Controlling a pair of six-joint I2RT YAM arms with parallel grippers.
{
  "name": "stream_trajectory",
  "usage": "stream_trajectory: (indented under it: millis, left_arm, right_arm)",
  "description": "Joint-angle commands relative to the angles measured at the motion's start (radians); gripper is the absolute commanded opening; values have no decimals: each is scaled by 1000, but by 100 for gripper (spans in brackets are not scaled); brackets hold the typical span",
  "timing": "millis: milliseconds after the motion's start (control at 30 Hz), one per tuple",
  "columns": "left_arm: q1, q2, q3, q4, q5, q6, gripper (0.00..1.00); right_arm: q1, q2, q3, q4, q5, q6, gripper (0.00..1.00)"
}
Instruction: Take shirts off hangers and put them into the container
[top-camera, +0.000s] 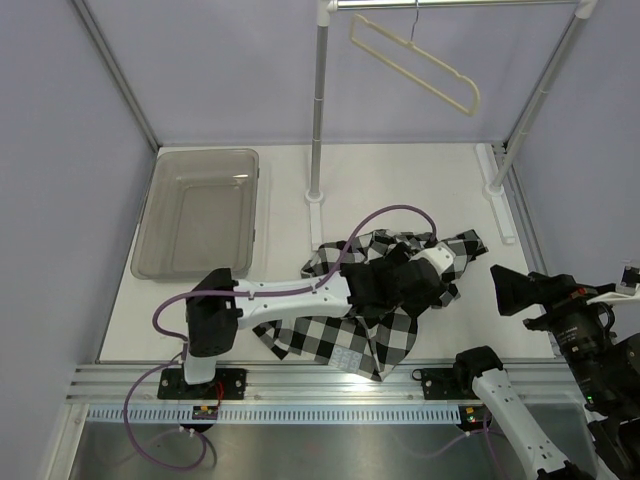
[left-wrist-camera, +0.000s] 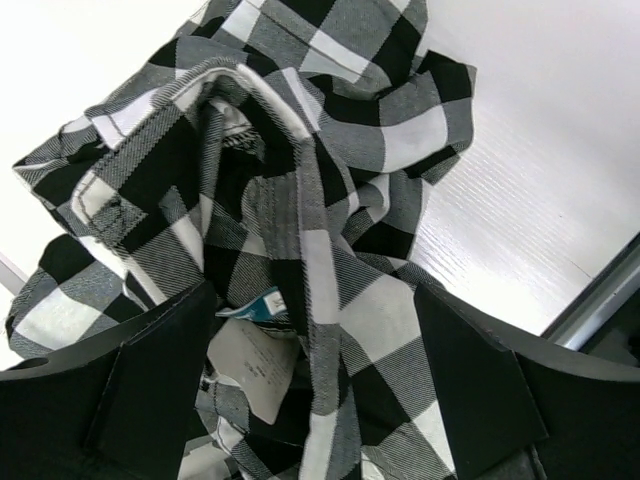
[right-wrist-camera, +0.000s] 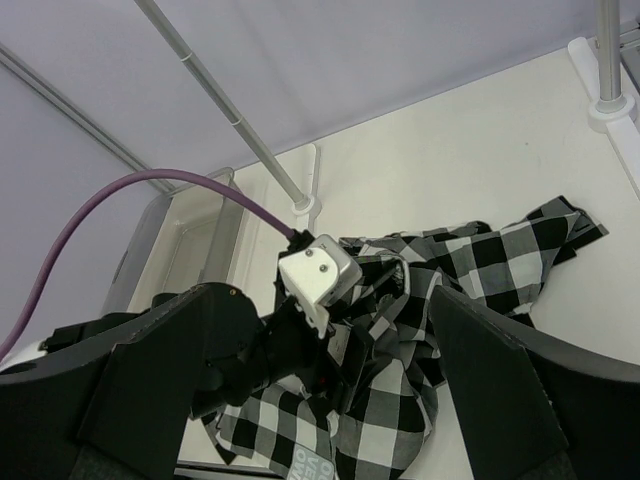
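Left pincer (left-wrist-camera: 315, 295): you have its fingers spread wide, pointed down into the crumpled shirt (top-camera: 330, 335); bunched cloth sits between them, straddled rather than squeezed
Right pincer (right-wrist-camera: 327, 295): your fingers stand fully apart with nothing between them; it hangs off the right side of the bench (top-camera: 400, 180), facing the shirt and well apart from it
Shirt: your black-and-white check shirt lies in a rumpled heap on the bench, toward the near edge and about mid-width, with one part trailing out to the right
Shirt detail: in your left wrist view a white-edged collar fold (left-wrist-camera: 270, 95) sits at the top of the heap, and a pale paper tag (left-wrist-camera: 255, 375) lies just beside the left finger
Hanger (top-camera: 415, 62): it hangs bare and tilted from the rail (top-camera: 450, 4) at the back, well above the shirt
Container (top-camera: 205, 152): your grey bin sits at the left rear of the bench; the shirt lies outside it, off to its right
Cable (right-wrist-camera: 130, 195): a purple lead arcs over the shirt to the left wrist
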Motion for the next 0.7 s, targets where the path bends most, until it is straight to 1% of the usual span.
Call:
stream_trajectory:
  millis: [0, 167, 333, 400, 500, 533, 567, 600, 633, 667]
  left_arm:
    - [-21, -24, 16, 16, -53, -18, 85]
    - [-27, 25, 49, -17, -49, -29, 85]
    - [-25, 78, 75, -48, -75, -46, 85]
    - [-18, 91, 76, -49, -81, -55, 83]
    - [-2, 111, 76, -51, -66, -64, 65]
    - [2, 115, 75, -53, -69, -66, 54]
    - [8, 117, 70, -50, -82, -66, 15]
    - [12, 118, 69, -45, -101, -58, 0]
    - [13, 115, 70, -45, -131, -48, 0]
    - [9, 80, 61, -42, -200, -34, 0]
  right_arm:
    - [6, -5, 0, 17, -8, -6, 100]
    - [6, -8, 14, 16, -18, -7, 99]
    - [4, -10, 52, 4, -15, -13, 100]
    - [4, -11, 59, 2, -15, -15, 99]
    - [4, -16, 65, 5, -23, -13, 99]
    - [4, -18, 65, 5, -23, -15, 99]
    - [4, -19, 62, 10, -23, -15, 99]
    - [4, -22, 56, 11, -23, -13, 99]
    - [4, -22, 52, 13, -26, -15, 99]
    - [4, -21, 49, 14, -28, -13, 100]
